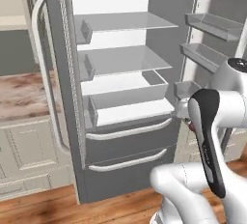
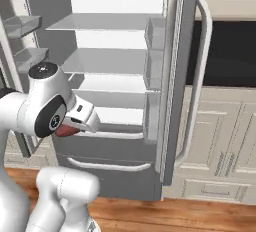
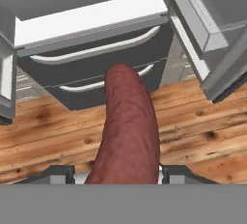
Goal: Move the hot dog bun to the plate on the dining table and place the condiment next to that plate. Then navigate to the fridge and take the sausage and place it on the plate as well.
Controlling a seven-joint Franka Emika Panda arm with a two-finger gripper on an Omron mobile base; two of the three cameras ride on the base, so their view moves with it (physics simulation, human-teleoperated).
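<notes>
The gripper [image 3: 123,174] is clamped on the sausage [image 3: 126,131], whose long axis runs straight out ahead of the fingers over the wood floor [image 3: 193,117]. Beyond stands the open fridge [image 1: 120,63]; the plate is out of sight, so the base likely must turn away.

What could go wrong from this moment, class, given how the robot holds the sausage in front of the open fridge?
1. The curved dark red sausage is gripped at one end by the gripper, so most of it juts out unsupported; it might slip or swing.
2. The tall dark grey fridge stands open, with its doors close on both sides; a wide turn could clip one.
</notes>
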